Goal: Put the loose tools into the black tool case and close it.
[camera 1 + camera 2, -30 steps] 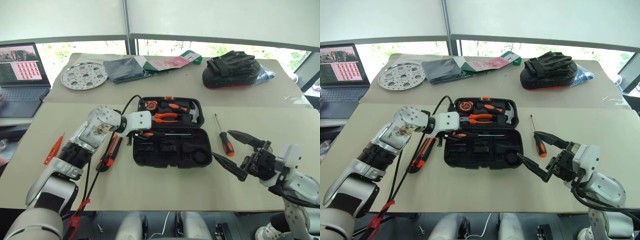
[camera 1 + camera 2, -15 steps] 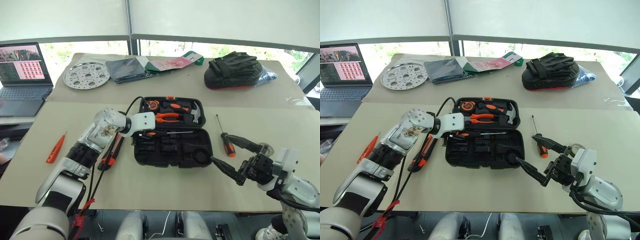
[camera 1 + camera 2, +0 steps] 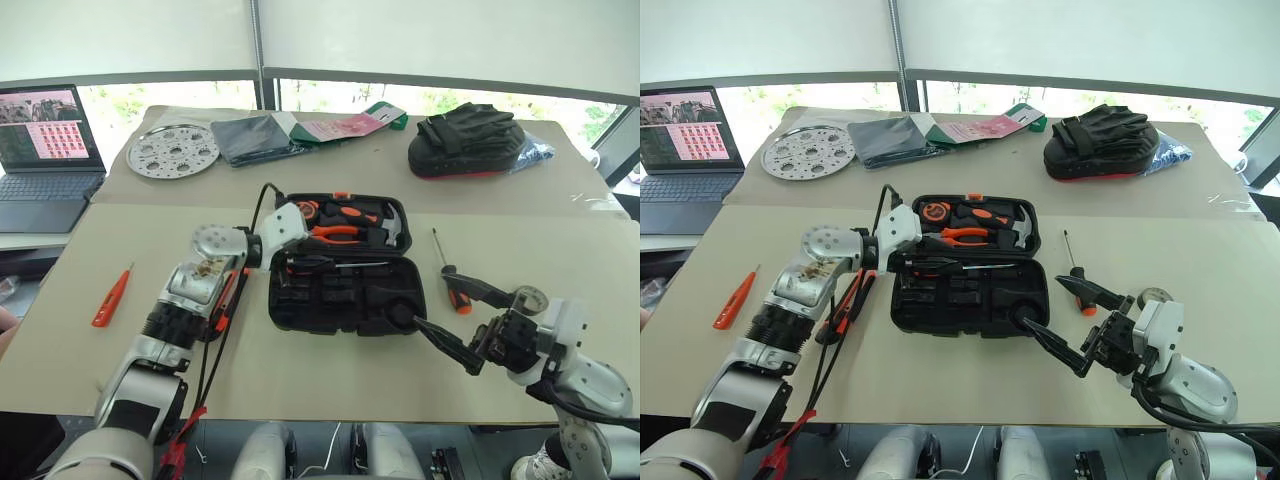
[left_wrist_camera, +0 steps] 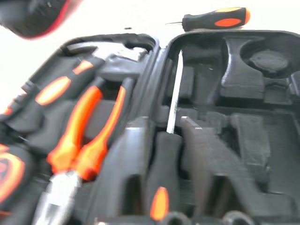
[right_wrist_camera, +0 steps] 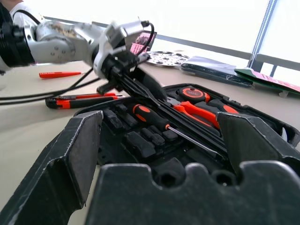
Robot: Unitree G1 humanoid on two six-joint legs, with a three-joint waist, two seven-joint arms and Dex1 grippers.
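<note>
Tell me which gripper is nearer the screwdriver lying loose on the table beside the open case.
Right. The right gripper, jaws open, sits just in front of that screwdriver. The left gripper is at the far end of the black tool case, across the case from it.

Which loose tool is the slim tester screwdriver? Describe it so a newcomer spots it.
Start at the open black tool case mid-table, then look far to its left, past the orange-black knife. The tester screwdriver lies alone near the table's left edge, thin and entirely orange, without black grip.

Laptop (image 3: 42, 150), perforated metal disc (image 3: 172, 151), black padded bag (image 3: 468, 138).
</note>
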